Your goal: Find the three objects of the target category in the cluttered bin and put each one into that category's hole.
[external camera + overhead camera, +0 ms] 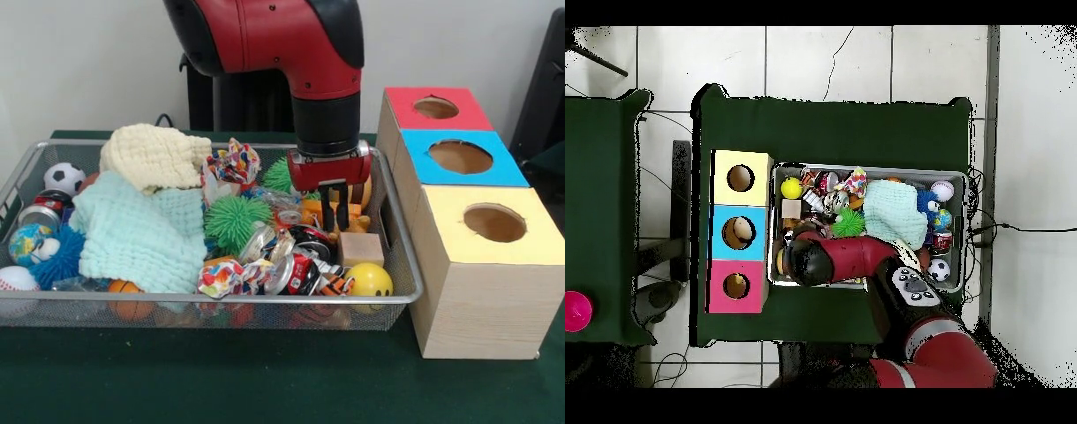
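The silver wire-mesh bin [221,299] is full of clutter; it also shows in the overhead view [883,169]. My gripper [335,212] reaches down into the bin's right end, beside the boxes. Its black fingers [328,208] stand close together. They are low against a yellow and orange soft thing [309,212] that may be the duck. I cannot tell if any of it is pinched between them. No teddy bear shows. In the overhead view the red arm [850,258] covers the gripper.
Three wooden boxes with round holes stand beside the bin: red top [437,108], blue top [461,157], yellow top [494,223]. The bin holds a cream cloth [154,155], a mint cloth [141,234], a green spiky ball [234,221], a wooden block [360,247] and a yellow smiley ball [371,281].
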